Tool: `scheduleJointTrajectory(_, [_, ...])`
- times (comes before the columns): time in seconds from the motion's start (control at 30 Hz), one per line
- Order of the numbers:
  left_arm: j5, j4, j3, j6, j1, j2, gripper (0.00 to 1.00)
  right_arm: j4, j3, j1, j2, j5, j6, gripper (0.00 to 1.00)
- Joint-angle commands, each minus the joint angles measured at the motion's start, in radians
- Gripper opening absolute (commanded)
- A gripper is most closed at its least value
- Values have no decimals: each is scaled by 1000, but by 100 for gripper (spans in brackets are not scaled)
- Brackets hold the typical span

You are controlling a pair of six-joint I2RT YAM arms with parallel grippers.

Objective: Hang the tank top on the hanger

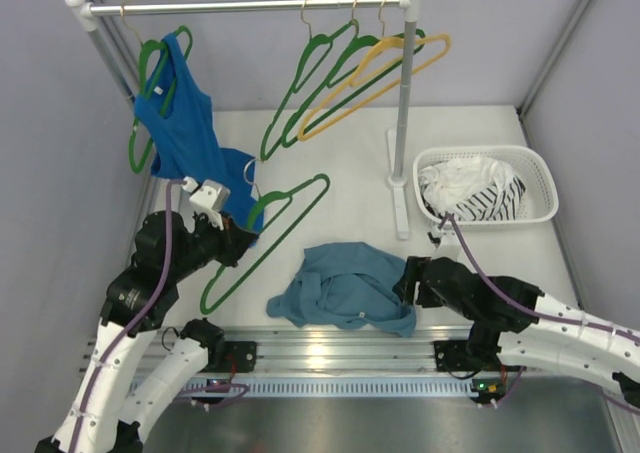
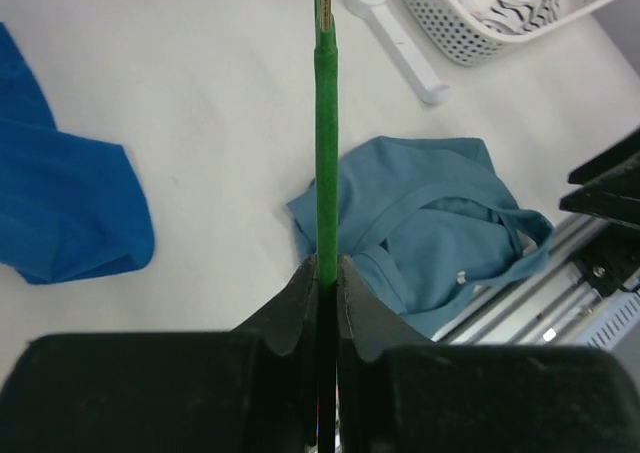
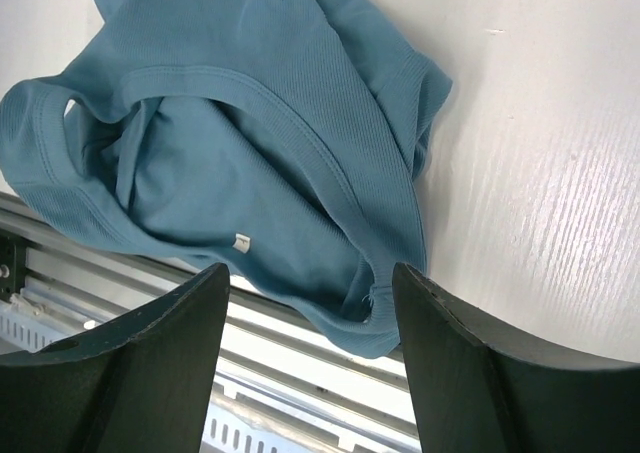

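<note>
Lying crumpled, the tank top (image 1: 345, 285) sits between hanger (image 2: 326, 153) and basket (image 1: 543, 178).

Metal clothes rail (image 1: 250, 6) at the back of the white tabletop (image 1: 350, 163) has a bright royal-blue tank top (image 1: 185, 123) hanging left, two spare green hangers (image 1: 297, 85) and a yellow hanger (image 1: 425, 39) right. White perforated basket (image 1: 543, 178) on the right holds white-and-striped cloth (image 1: 470, 188).

a white table (image 1: 350, 153) fills the middle, closed in by plain pale grey-lilac walls (image 1: 250, 63) at nine, twelve and three o'clock. a clothes rail (image 1: 240, 7), a metal bar on white posts, spans the twelve o'clock side. a white perforated basket (image 1: 544, 179) sits at two o'clock. ribbed aluminium rails (image 1: 330, 351) edge the table at six, catching a soft glare under even light.
</note>
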Motion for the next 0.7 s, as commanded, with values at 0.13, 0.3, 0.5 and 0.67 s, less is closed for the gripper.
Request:
scheduleJointTrajectory(0.13, [213, -4, 43, 57, -2, 10, 0, 39, 17, 8, 39, 17, -12, 66])
scheduleJointTrajectory(0.3, [217, -15, 51, 40, -1, -5, 0, 56, 6, 8, 70, 13, -15, 61])
scheduleJointTrajectory(0.5, [263, -58, 64, 41, -1, 2, 0, 56, -14, 7, 130, -1, -18, 51])
scheduleJointTrajectory(0.67, [285, -54, 40, 14, -2, 1, 0, 59, -31, 10, 144, -19, -8, 48])
